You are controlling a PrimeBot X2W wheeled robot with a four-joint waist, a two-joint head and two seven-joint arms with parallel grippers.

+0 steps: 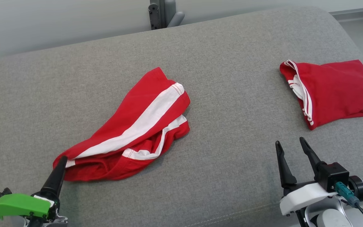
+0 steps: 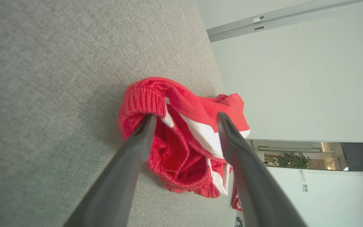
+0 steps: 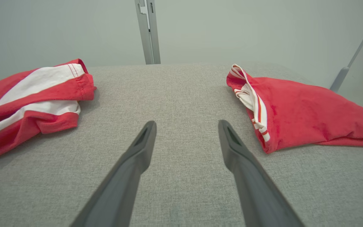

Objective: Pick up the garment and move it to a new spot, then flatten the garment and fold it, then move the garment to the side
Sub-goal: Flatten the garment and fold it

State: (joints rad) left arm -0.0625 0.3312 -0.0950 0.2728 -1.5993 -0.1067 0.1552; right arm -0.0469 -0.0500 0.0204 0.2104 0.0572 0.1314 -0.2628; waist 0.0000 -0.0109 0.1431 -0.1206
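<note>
A crumpled red garment with a broad white stripe lies left of the middle of the grey cushion. Its ribbed waistband end points toward the lower left. My left gripper is at that end. In the left wrist view the left gripper is open, and the waistband bulges between the two spread fingers. My right gripper hovers open over bare cushion at the lower right, apart from the garment, with nothing between the fingers of the right gripper.
A second red garment, folded with white trim on its left edge, rests at the right of the cushion, and appears as the folded garment just right of my right fingers. A grey metal post stands behind the cushion's far edge.
</note>
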